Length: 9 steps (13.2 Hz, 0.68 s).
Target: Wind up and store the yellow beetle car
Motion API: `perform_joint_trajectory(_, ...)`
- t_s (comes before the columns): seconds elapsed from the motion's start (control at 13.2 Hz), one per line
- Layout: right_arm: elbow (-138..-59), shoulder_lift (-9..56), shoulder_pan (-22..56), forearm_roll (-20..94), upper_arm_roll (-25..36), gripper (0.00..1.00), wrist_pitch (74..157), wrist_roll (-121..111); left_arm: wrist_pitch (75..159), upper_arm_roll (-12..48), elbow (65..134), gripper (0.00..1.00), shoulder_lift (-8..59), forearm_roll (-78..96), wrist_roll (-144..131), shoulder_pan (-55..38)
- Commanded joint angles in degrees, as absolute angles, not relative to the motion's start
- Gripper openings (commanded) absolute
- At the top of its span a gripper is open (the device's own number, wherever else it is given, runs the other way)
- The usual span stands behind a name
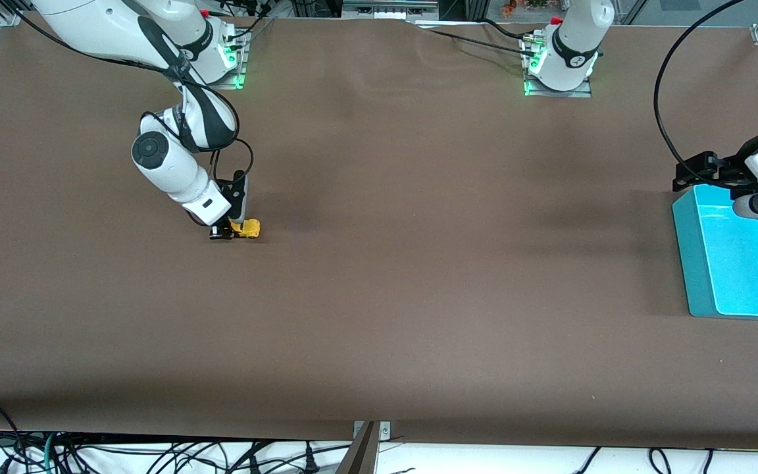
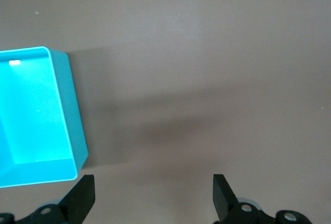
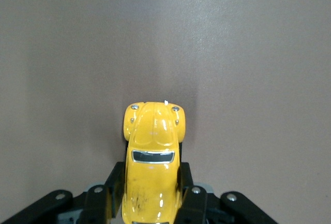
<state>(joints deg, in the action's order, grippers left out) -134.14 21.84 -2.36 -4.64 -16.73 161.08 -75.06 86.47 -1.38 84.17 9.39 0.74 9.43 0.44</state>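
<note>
The yellow beetle car (image 1: 247, 228) sits on the brown table toward the right arm's end. My right gripper (image 1: 224, 232) is down at the table and shut on the car's body, its nose pointing toward the left arm's end. In the right wrist view the car (image 3: 152, 167) fills the gap between the black fingers (image 3: 192, 195), which press on both its sides. My left gripper (image 1: 695, 172) is open and empty over the edge of the teal bin (image 1: 734, 263); its wrist view shows its spread fingertips (image 2: 83, 195) above bare table beside the bin (image 2: 67, 105).
The teal bin stands at the left arm's end of the table, open and with nothing in it. Brown table (image 1: 418, 263) stretches between the car and the bin. Cables hang along the table's edge nearest the front camera.
</note>
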Motion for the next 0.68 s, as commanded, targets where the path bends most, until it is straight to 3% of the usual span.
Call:
perform_joint_trajectory(0.0,-133.68,22.59,-3.25,-5.89,-17.14,0.21,161.28,-74.88,86.84,-1.23,83.14,1.0,10.89,2.55,10.99,2.11)
perform_joint_trajectory(0.23,-133.86,22.59,-4.83,-6.06,-15.48,0.21,159.36,-75.76,87.1,-1.23,83.14,1.0,12.56,2.64,10.99,2.55)
perform_joint_trajectory(0.61,-133.94,23.91,-5.8,-5.45,-6.61,0.21,158.12,-88.49,88.67,-1.23,83.14,1.0,13.54,2.46,10.99,2.55)
